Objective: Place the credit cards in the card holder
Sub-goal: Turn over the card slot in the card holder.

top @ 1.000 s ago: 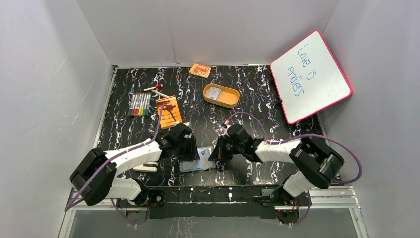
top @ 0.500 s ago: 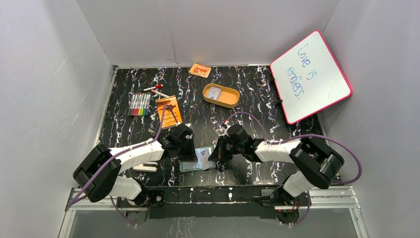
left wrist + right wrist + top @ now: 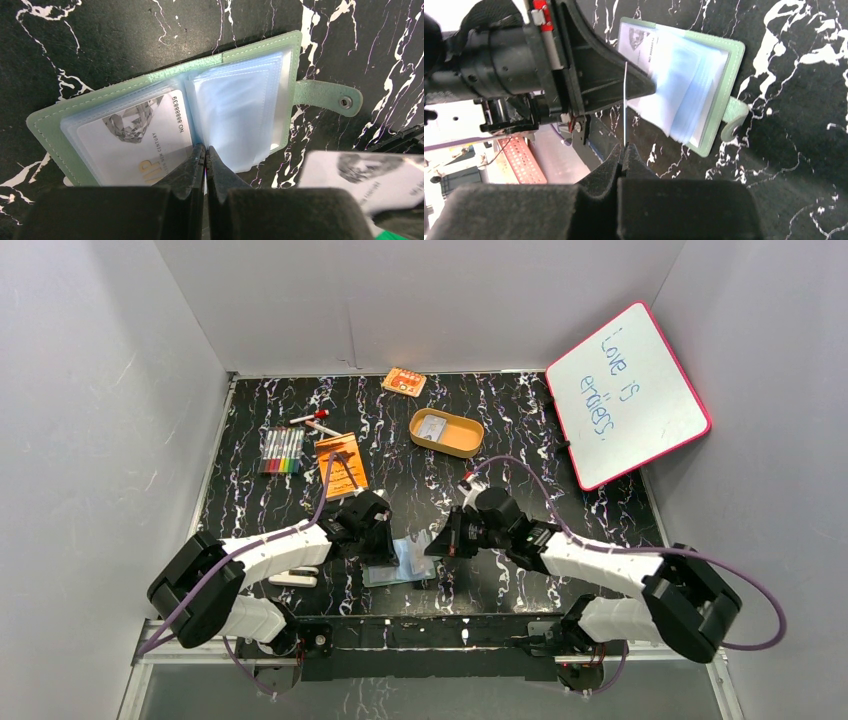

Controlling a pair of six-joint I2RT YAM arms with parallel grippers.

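**A:** Where does the card holder (image 3: pixel 405 562) lie?

**B:** Spread open and flat on the counter (image 3: pixel 560 470), near its front edge, between the two arms. A stored credit card (image 3: pixel 135 135) sits in the clear pocket on the left half. A sheaf of empty pockets (image 3: pixel 240 110) fans up from the fold on the right half. The snap tab (image 3: pixel 327 97) sticks out beyond that, toward the right arm.

**A:** And the left jaws?

**B:** Closed tight, with the tips inside the holder's near edge, right at the fold. Whether a pocket leaf is nipped between them, I cannot tell.

**A:** The right jaws?

**B:** Clamped on the loose credit card (image 3: pixel 360 177), which hangs above the right half of the holder, apart from it.

**A:** So what does the next move turn on?

**B:** From the right wrist the card shows edge-on, a thin line running straight out from the jaws. The empty pockets lie to one side of that line. Ahead of it is the left arm's finger. I'd judge the card must swing toward the sheaf and lay its face level with the pockets. Its long axis seems to run roughly along the fold, like the stored one. Which way the pocket mouths face, I cannot make out.
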